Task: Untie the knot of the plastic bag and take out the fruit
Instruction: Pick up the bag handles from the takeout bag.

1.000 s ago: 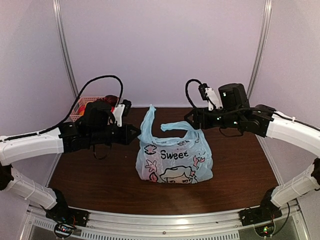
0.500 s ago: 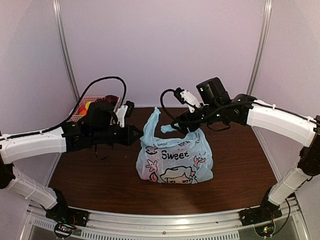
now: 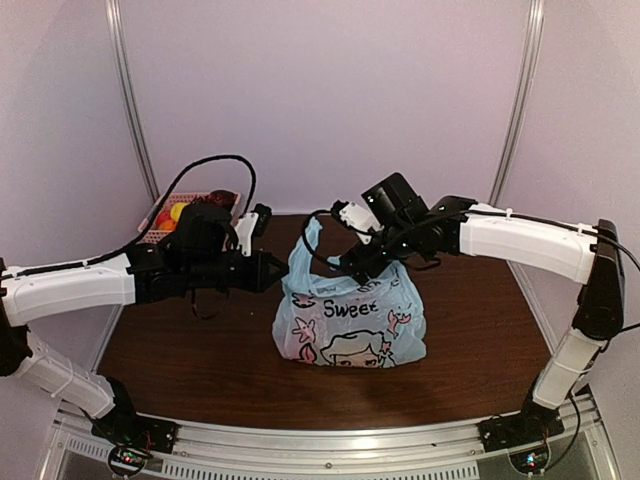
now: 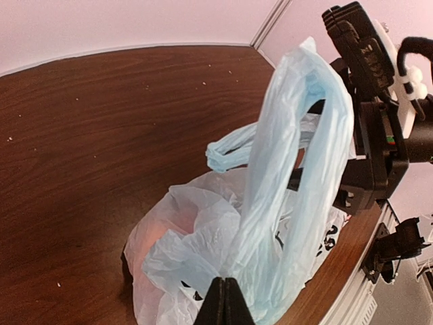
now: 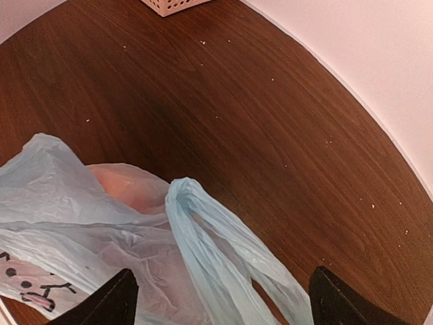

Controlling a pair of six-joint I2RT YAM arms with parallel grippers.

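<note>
The light blue plastic bag [image 3: 350, 322] with its cartoon print stands mid-table. My left gripper [image 3: 281, 270] is shut at the bag's left edge, and the plastic's creases run into its tip [image 4: 226, 301]. One handle loop [image 4: 304, 135] rises upright from there. The other loop [image 5: 210, 237] lies slack between the wide-open fingers of my right gripper [image 5: 230, 301], which hovers just above the bag's top [image 3: 360, 265]. No knot shows, and the two loops are apart. An orange-pink fruit [image 5: 125, 186] shows dimly through the plastic.
A pink lattice basket [image 3: 160, 225] holding yellow and red pieces stands at the back left corner behind the left arm. Bare brown tabletop [image 3: 190, 350] surrounds the bag, with walls close on three sides.
My right arm swung left and down from the right side to just over the bag, and its jaws spread wider. The left gripper stayed shut at the bag's edge.
</note>
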